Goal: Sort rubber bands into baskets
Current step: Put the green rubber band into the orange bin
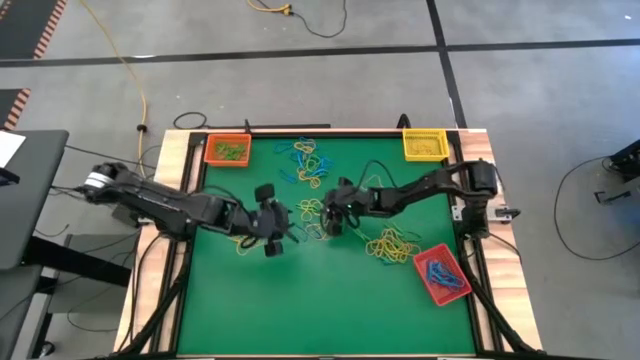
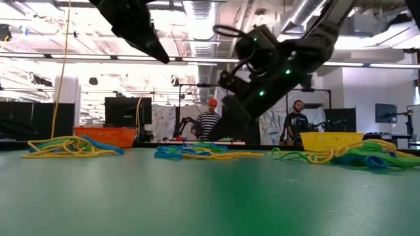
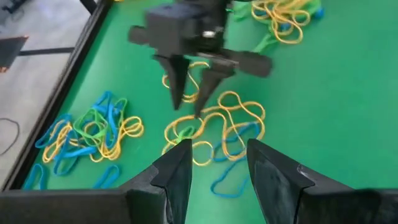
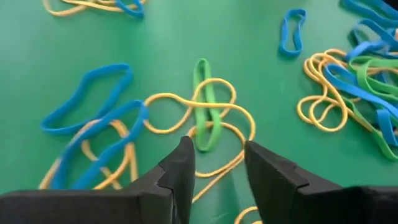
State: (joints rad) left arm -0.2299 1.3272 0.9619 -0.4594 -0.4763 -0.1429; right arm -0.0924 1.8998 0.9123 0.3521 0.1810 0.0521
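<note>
Rubber bands in yellow, blue and green lie in loose heaps on the green table: one at the middle [image 1: 310, 210], one farther back [image 1: 305, 160] and one at the right [image 1: 393, 245]. My right gripper [image 4: 217, 155] hangs open just above the middle heap, its fingers on either side of a green band [image 4: 205, 106] that crosses a yellow loop [image 4: 186, 112]. My left gripper [image 3: 217, 165] is open too and faces the right one [image 3: 193, 93] across that heap, higher up. The orange basket [image 1: 228, 150] holds green bands, the red basket [image 1: 440, 275] holds blue ones, and the yellow basket [image 1: 424, 144] stands at the far right.
Wooden rails [image 1: 172, 200] frame the green mat. The two grippers stand close together over the middle [image 1: 305, 218]. Open mat lies along the near side [image 1: 320, 310]. Beyond the far edge, people [image 2: 209, 121] stand in the room.
</note>
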